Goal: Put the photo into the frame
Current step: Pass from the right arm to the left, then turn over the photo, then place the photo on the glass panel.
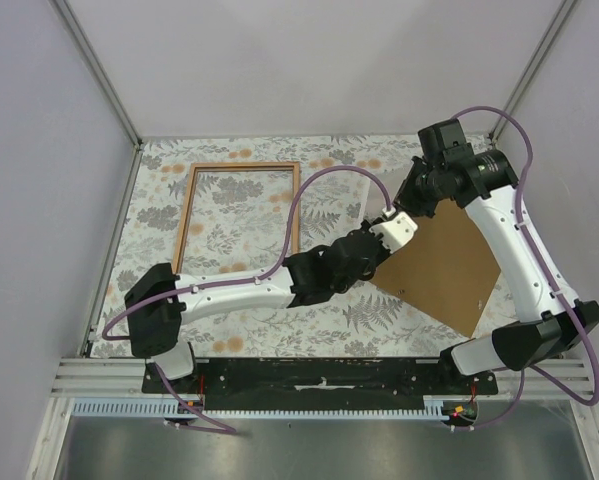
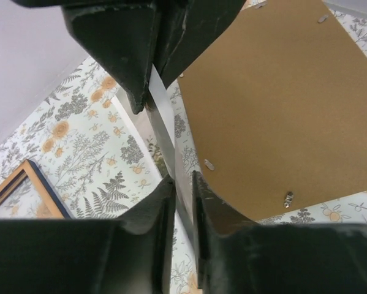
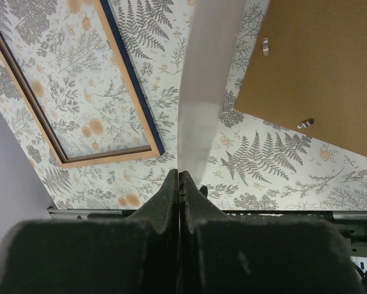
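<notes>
The photo (image 1: 401,226) is held in the air nearly edge-on and shows as a pale strip in the left wrist view (image 2: 165,116) and the right wrist view (image 3: 204,79). My right gripper (image 3: 181,177) is shut on one edge of it (image 1: 411,205). My left gripper (image 2: 183,184) straddles the same edge with a small gap between its jaws (image 1: 377,237). The frame (image 1: 182,225) lies flat at the back left, light wood face up, with a blue outer edge (image 3: 131,73); it also shows in the left wrist view (image 2: 33,177).
A flat brown backing board (image 1: 449,265) with metal clips lies on the right of the fern-patterned table (image 1: 239,330), below the held photo; it also shows in both wrist views (image 2: 281,104) (image 3: 330,67). Walls close in the table on three sides.
</notes>
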Tool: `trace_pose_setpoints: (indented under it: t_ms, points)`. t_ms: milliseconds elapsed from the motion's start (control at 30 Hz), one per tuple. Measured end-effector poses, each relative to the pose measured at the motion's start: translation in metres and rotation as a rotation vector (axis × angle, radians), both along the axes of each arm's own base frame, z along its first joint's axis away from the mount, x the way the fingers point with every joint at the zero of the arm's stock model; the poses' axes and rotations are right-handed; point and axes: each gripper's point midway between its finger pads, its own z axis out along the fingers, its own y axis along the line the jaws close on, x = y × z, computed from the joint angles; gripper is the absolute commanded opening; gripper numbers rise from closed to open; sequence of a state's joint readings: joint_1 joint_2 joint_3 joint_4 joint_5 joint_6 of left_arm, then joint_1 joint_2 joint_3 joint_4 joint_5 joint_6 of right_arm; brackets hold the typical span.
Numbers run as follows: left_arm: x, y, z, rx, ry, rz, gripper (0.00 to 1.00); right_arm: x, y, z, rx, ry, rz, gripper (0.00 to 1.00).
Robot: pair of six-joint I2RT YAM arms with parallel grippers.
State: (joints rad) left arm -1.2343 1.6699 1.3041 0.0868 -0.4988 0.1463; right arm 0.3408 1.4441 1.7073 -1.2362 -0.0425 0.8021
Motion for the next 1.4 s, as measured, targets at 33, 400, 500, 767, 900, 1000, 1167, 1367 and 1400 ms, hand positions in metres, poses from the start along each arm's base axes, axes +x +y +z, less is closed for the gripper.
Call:
trace_pose_setpoints:
  t_ms: [33,400,500,767,900,1000,1167,1367,1400]
  points:
    - [0.001,0.0,0.0,-0.002,-0.003,0.002,0.03,0.0,0.0,0.001,0.0,0.0,0.0,0.04]
    - [0.02,0.013,0.005,-0.043,-0.01,0.09,0.02,0.021,-0.001,0.052,-0.003,-0.138,-0.013,0.98]
    - [0.037,0.03,0.006,-0.072,0.027,0.147,0.02,0.033,-0.005,0.094,0.014,-0.26,-0.028,0.98]
    - [0.116,0.145,0.055,-0.285,0.106,0.466,0.02,0.046,-0.042,0.162,0.045,-0.472,-0.128,0.98]
    - [0.136,0.215,0.077,-0.434,0.148,0.655,0.02,0.057,-0.035,0.143,0.065,-0.445,-0.097,0.98]
    - [0.141,0.268,0.082,-0.549,0.185,0.8,0.02,0.066,-0.024,0.113,0.083,-0.383,-0.061,0.98]
    - [0.125,0.358,0.04,-0.69,0.27,1.078,0.02,0.07,-0.008,0.06,0.099,-0.287,-0.011,0.98]
    - [0.069,0.424,-0.074,-0.764,0.48,1.39,0.02,0.053,0.008,0.022,0.128,-0.24,0.052,0.98]
    - [0.056,0.431,-0.093,-0.77,0.517,1.442,0.02,0.05,0.01,0.019,0.131,-0.238,0.06,0.98]
